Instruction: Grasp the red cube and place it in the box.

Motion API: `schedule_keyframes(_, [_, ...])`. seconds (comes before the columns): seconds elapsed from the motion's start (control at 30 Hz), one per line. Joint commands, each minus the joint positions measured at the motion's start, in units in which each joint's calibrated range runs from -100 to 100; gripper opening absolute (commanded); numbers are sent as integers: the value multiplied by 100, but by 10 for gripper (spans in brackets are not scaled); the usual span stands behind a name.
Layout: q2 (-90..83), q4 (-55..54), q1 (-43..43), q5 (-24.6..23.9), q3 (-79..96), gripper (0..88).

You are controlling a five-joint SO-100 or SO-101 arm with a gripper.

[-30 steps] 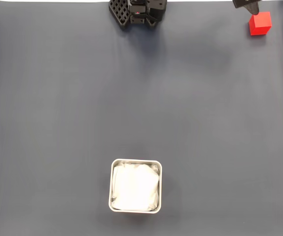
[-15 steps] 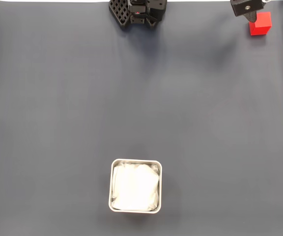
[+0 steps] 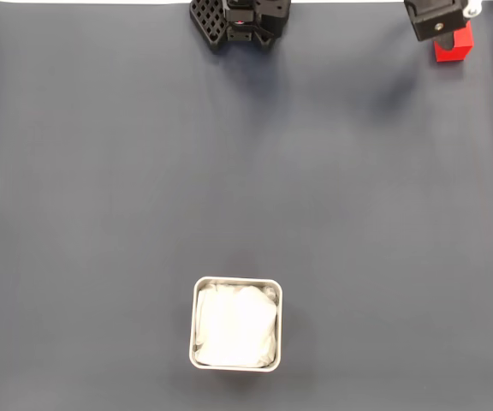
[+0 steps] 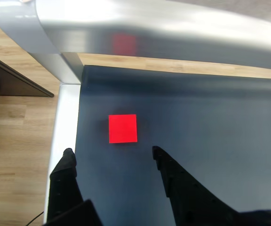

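**Still short of the cube, gripper spread above it**

Down near the bottom middle of the fixed view, the box (image 3: 236, 324) sat on the dark mat (image 3: 229, 171), well apart from everything else. Its pale metallic rim enclosed a crumpled white lining and nothing more. At the top edge, the arm's black base (image 3: 242, 19) stood left of centre. In the top right corner, a black part of the arm covered the upper left portion of the red cube (image 3: 455, 47), which rested on the mat close to its far edge. Whether the fingers were apart or together could not be told from this camera.

Seen from the wrist view, the red cube (image 4: 123, 128) lay flat on the mat (image 4: 211, 132), near the mat's left border and a white strip (image 4: 66, 122), beyond which wooden flooring (image 4: 18, 141) showed. A curved silver bar (image 4: 173, 33) crossed the top of the picture and carried a faint red reflection. The gripper (image 4: 112, 156) was spread wide, its two black fingers (image 4: 175, 183) rising from the bottom edge. The cube sat just beyond the tips, in line with the gap, touching neither.

Compared with a second ago, the black arm part in the fixed view had come further over the cube, hiding more of it. The cube and the box had stayed put.
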Motion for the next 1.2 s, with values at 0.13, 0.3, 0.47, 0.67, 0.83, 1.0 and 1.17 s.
schedule_keyframes(0.13, [193, -381, 111, 88, -24, 398])
schedule_keyframes(0.3, [401, -553, 111, 112, -33, 404])
schedule_keyframes(0.47, [618, -717, 75, 68, -106, 406])
schedule_keyframes(0.67, [938, -831, 54, -5, -279, 406])
schedule_keyframes(0.83, [1146, -938, 11, -49, -389, 407])
schedule_keyframes(1.0, [1398, -979, -17, -142, -571, 407])
schedule_keyframes(1.17, [1606, -1069, -38, -176, -726, 407])
